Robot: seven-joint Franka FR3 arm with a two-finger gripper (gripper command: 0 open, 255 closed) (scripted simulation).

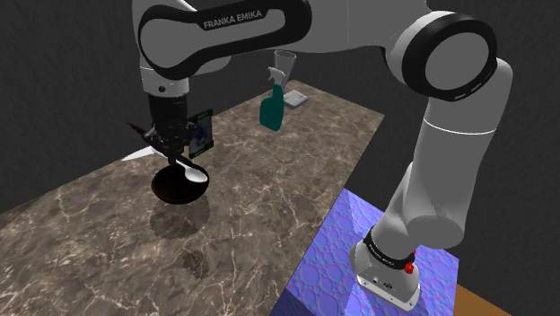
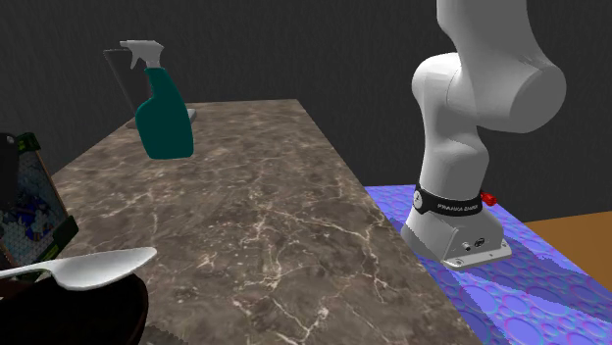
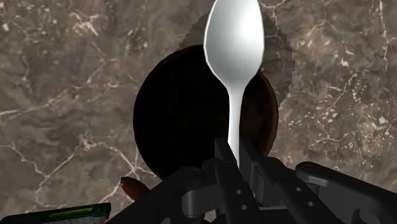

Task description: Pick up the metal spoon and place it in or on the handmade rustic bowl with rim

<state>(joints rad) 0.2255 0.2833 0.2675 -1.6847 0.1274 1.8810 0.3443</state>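
1. Shoulder view: the tool (image 1: 170,151) hangs over a dark bowl (image 1: 178,190) on the marbled tabletop (image 1: 269,202). The spoon (image 1: 191,174) is plain white and smooth. It slants out of the tool, with its scoop over the bowl's edge toward the view's right. A green carton (image 1: 202,133) stands just behind the tool. A teal spray bottle (image 1: 272,109) stands well apart, at the far end.
2. Second exterior view: the spoon (image 2: 98,267) lies almost level, scoop toward the view's right, just above the bowl (image 2: 103,319). Contact between the two cannot be told.
3. Wrist view: the tool (image 3: 236,151) is clamped on the handle's end. The spoon (image 3: 233,38) runs straight away from the fingers (image 3: 222,153). Its handle crosses the bowl's (image 3: 172,127) dark hollow and its scoop overhangs the far rim.
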